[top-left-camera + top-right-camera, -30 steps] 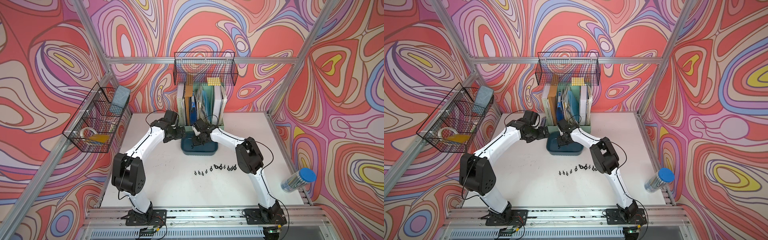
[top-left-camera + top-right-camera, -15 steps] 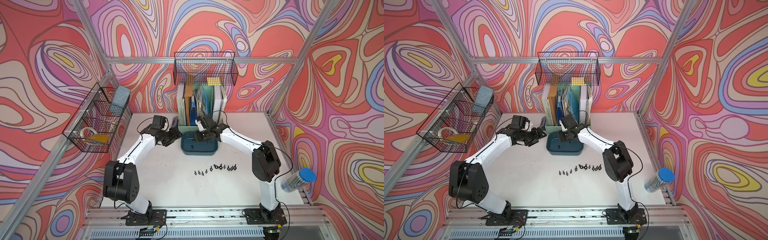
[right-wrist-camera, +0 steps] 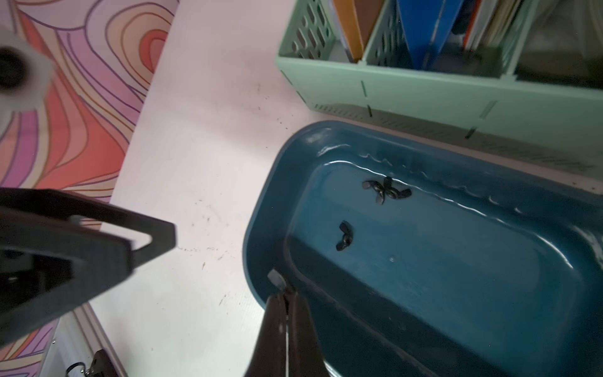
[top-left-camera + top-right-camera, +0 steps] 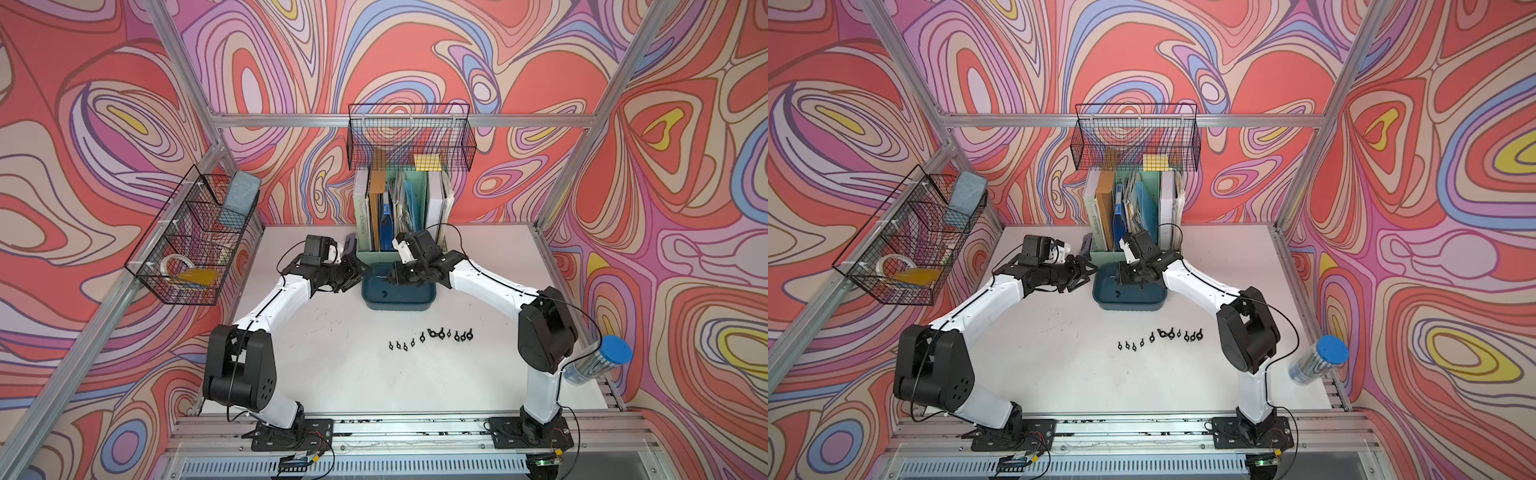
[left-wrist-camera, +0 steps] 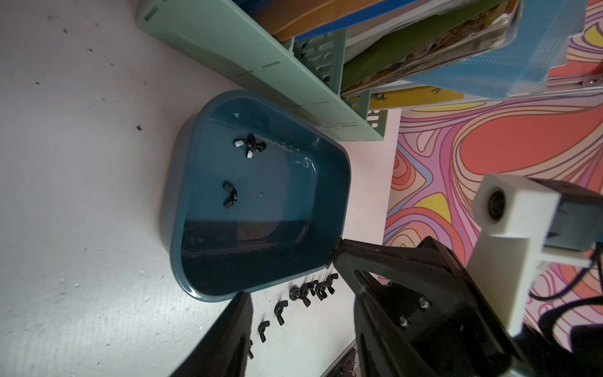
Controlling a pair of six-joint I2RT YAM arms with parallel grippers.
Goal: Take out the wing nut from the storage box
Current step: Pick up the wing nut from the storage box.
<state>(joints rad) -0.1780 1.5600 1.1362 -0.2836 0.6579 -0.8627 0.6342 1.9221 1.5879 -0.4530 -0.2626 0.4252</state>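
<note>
The storage box (image 4: 397, 306) is set on the desk (image 4: 332, 374), far centre, just before the green file holder (image 4: 374, 257). Three wing nuts (image 3: 344, 240) are seen inside it. The right end effector (image 3: 287, 293) is closed tight over the box. The left end effector (image 5: 292, 268) is parted, nothing gripped, just left of it.

Glossy plastic on a matt worktop (image 5: 81, 196)
The storage box (image 5: 280, 196) is smooth, shiny teal plastic; its wing nuts (image 5: 230, 195) look dark metal; the white worktop is scuffed.
</note>
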